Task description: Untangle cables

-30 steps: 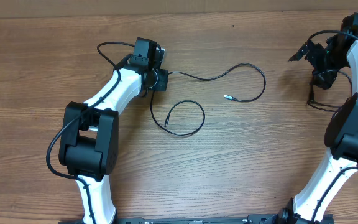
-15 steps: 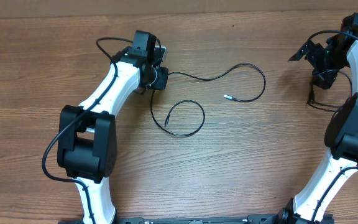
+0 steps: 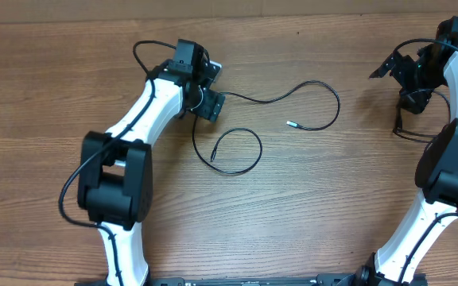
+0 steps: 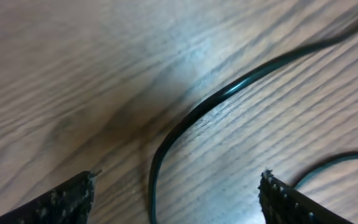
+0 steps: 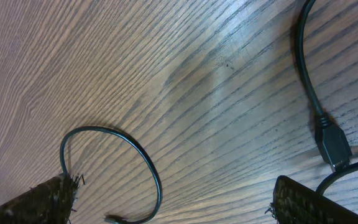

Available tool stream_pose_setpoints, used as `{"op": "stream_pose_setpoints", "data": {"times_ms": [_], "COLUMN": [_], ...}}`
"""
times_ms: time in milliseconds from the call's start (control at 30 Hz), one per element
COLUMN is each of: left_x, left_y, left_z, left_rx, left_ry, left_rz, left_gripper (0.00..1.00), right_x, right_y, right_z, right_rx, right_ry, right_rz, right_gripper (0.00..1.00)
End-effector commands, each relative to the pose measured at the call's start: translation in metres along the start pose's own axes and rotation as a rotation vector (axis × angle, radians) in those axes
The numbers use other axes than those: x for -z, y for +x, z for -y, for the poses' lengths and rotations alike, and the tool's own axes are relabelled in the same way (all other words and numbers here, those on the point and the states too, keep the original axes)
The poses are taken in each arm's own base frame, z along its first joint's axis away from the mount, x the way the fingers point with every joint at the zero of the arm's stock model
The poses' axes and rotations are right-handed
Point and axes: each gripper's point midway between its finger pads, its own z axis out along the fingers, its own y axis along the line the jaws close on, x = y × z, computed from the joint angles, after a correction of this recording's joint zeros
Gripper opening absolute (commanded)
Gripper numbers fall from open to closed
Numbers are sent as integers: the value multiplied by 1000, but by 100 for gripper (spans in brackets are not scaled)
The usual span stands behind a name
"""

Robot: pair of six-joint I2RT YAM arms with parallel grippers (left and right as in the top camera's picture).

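Two grippers stand spread wide, and neither holds anything. The left gripper (image 4: 179, 202) is close over the table (image 3: 332, 206) with its fingertips (image 4: 73, 198) well apart. The long cable (image 3: 316, 83) lies on the wood between them and touches neither in the wrist view. Seen from overhead, that gripper sits toward 10 o'clock of the table. From it the long cable runs out toward 3 o'clock, humps, curls back and ends in a small plug (image 3: 291, 124) near the table's middle. Its other run drops toward 6 o'clock and closes into a loop (image 3: 260, 149) at the gripper's 5 o'clock. The right gripper (image 5: 176, 202), at 2 o'clock of the table, has its fingers equally far apart above the table, with the long cable's curled plug end lying toward 8 o'clock in its wrist view. A thicker cord (image 5: 331, 146) with a block connector lies at 3 o'clock there.
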Motion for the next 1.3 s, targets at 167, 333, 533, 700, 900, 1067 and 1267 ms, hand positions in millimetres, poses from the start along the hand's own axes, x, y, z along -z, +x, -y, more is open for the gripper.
{"op": "stream_pose_setpoints", "data": {"times_ms": [167,333,533,700,900,1067,1267], "left_x": [-52,-42,12,81,152,166,163], "left_y": [31,23,-9,-28,-29,-12,5], "left_z": [-7,-7,-6,3,27,31,43], "left_rx": [-99,-59,138,247,237,269,323], "left_ry": [-43,-48,-63,-40,47,50,103], "left_rz": [-121,-105,-36,25,104,55,-22], "left_gripper": [51,4,4,4,4,4,4], "right_x": [12,12,12,12,12,12,12], "right_y": [-5,-5,-5,-5,-5,-5,-5], "right_z": [-7,-7,-7,-7,-7,-7,-7], "right_rx": [11,11,11,11,11,11,11], "right_ry": [-20,-20,-20,-20,-20,-20,-20], "right_rz": [33,33,32,33,33,33,33], "right_gripper": [100,100,100,100,100,100,100]}}
